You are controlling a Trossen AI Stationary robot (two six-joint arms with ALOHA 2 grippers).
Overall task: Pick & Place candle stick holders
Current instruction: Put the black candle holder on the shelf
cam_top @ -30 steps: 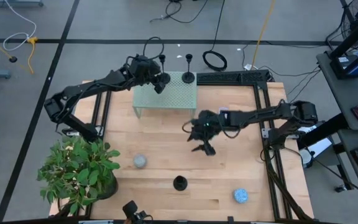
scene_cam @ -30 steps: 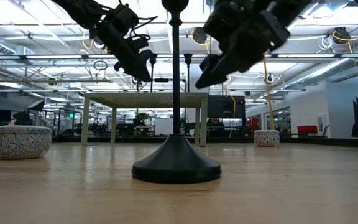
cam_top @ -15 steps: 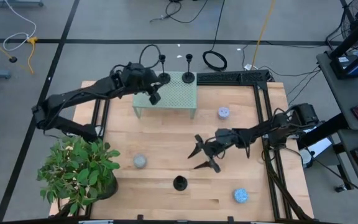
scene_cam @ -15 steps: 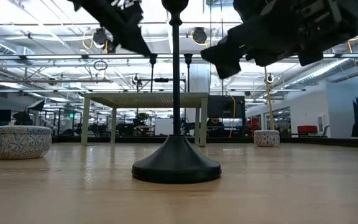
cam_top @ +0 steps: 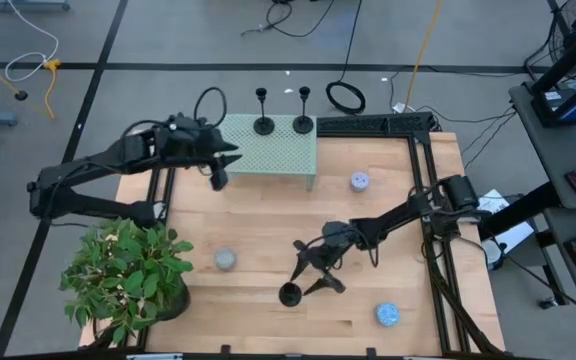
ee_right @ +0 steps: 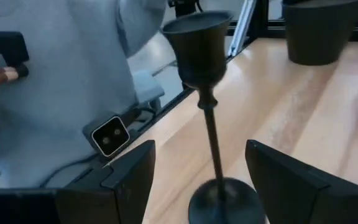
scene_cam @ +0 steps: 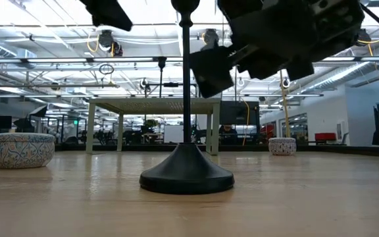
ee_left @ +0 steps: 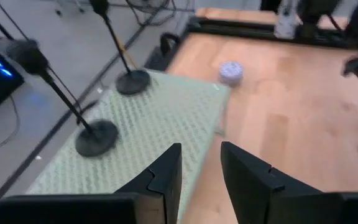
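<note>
Lone candle stick holder [cam_top: 289,294] stands upright on the counter [cam_top: 268,225], lower centre of the high view, near the front edge; in the low view its disc base sits dead centre and the stem [scene_cam: 187,82] runs straight up out of frame. Long axis is vertical, so any grasp has to come in level across the stem, fingers either side. Right hand [cam_top: 313,270] is just beside it, up and to the right in the high view, fingers spread wide and holding nothing. Right wrist view confirms the line-up: the cup [ee_right: 197,38] and stem sit between the two dark fingers [ee_right: 128,175], roughly centred in the gap and apart from both. Judgement: right arm is clearly the nearer one, and the approach needs only a short push forward, then a close on the stem below the cup; a skewed close could tip the holder, since the stem is thin. Farther back, upper centre of the high view, the green perforated stand [cam_top: 268,155] carries the other two holders [cam_top: 264,124] along its far edge, both upright, side by side but apart. Left hand [cam_top: 216,170] hangs off the stand's left edge, fingers parted and empty; left wrist view shows those two holders ahead of it on the mesh.
</note>
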